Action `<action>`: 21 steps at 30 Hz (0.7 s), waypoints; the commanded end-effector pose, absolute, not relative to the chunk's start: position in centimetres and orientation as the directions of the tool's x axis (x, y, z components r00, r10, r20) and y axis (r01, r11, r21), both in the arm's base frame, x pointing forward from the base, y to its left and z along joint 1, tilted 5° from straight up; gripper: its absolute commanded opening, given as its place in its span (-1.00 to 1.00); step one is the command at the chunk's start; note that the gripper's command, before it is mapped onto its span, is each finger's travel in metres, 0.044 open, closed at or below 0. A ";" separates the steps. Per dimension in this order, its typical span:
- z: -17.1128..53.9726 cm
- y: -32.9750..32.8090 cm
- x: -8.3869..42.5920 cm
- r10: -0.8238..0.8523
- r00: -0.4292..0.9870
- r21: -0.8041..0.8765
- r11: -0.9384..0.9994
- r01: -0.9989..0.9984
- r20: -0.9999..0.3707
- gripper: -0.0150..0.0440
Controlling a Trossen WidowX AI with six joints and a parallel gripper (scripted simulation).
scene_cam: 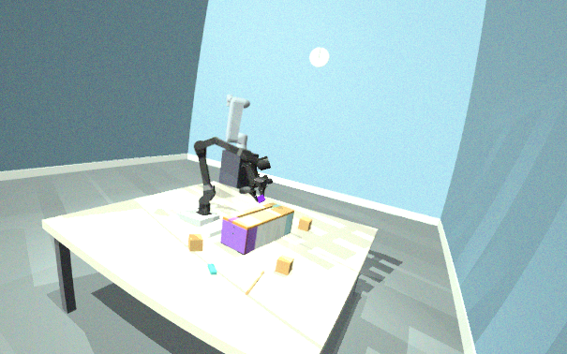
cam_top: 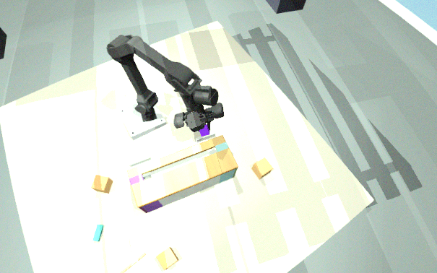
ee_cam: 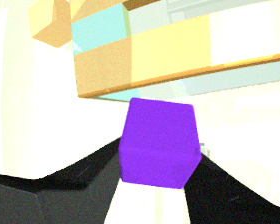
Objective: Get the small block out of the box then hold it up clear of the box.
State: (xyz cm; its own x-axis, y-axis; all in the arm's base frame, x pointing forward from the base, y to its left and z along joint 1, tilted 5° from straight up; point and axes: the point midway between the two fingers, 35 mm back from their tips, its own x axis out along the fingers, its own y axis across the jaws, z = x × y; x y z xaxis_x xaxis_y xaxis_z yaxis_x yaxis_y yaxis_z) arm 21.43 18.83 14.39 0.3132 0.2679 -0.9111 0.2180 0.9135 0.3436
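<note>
The small purple block (cam_top: 204, 131) (scene_cam: 261, 199) (ee_cam: 158, 142) is held in the air between the fingers of my gripper (cam_top: 204, 130) (scene_cam: 261, 198) (ee_cam: 155, 147), which is shut on it. The box (cam_top: 185, 177) (scene_cam: 268, 229) (ee_cam: 171, 45) stands upright on the table, with an orange top, a long slot in it, one purple end and one teal end. The block is beside the teal end, on the arm's side of the box, and looks higher than its top. In the wrist view it shows in front of the box's near edge, apart from it.
Orange cubes lie around the box: one (cam_top: 262, 168) (scene_cam: 305, 224) past the teal end, one (cam_top: 102, 184) (scene_cam: 196, 243) past the purple end, one (cam_top: 167, 258) (scene_cam: 284, 265) in front. A teal piece (cam_top: 98, 232) (scene_cam: 212, 269) and a thin stick (cam_top: 134, 263) (scene_cam: 255, 283) lie on the table.
</note>
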 end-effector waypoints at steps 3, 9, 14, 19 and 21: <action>14.8 18.6 21.3 0.282 0.310 0.394 0.827 0.400 -0.908 -0.49; 15.2 18.3 21.3 0.293 0.310 0.424 0.699 0.576 -0.904 -0.49; 15.5 18.1 21.2 0.302 0.310 0.431 0.566 0.703 -0.901 -0.49; 15.8 17.9 21.1 0.312 0.310 0.422 0.415 0.806 -0.898 -0.49; 15.9 17.8 21.1 0.316 0.310 0.414 0.350 0.840 -0.897 -0.49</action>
